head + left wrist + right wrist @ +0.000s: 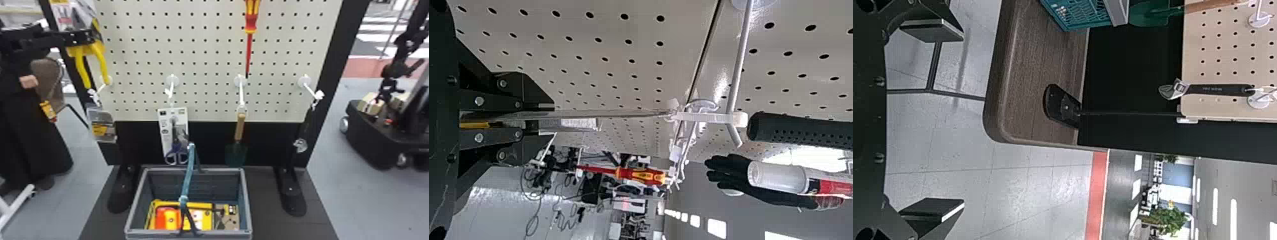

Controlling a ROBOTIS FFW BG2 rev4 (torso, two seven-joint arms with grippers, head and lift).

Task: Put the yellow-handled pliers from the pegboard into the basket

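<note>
Your left gripper (89, 37) is clamped on the packaged yellow-handled pliers (102, 63), whose handles hang down just below its fingers. The clear packaging (619, 115) sticks out past the fingertips, its far end close by a white hook (738, 60); you can't tell whether it touches. The pegboard (143, 19) stands right beside that gripper. Farther to its right hangs a red-and-yellow screwdriver (251, 25), tip down. Below and to its right are carded scissors (176, 156), then a hand trowel (239, 126), both hanging from hooks. Lower still, well apart from the left gripper, the basket (153, 235) sits on the counter (265, 229) with yellow-packaged goods inside. Your right gripper (960, 120) is empty, its fingers spread wide; beyond them, an adjustable wrench (1220, 89) hangs at the pegboard.
</note>
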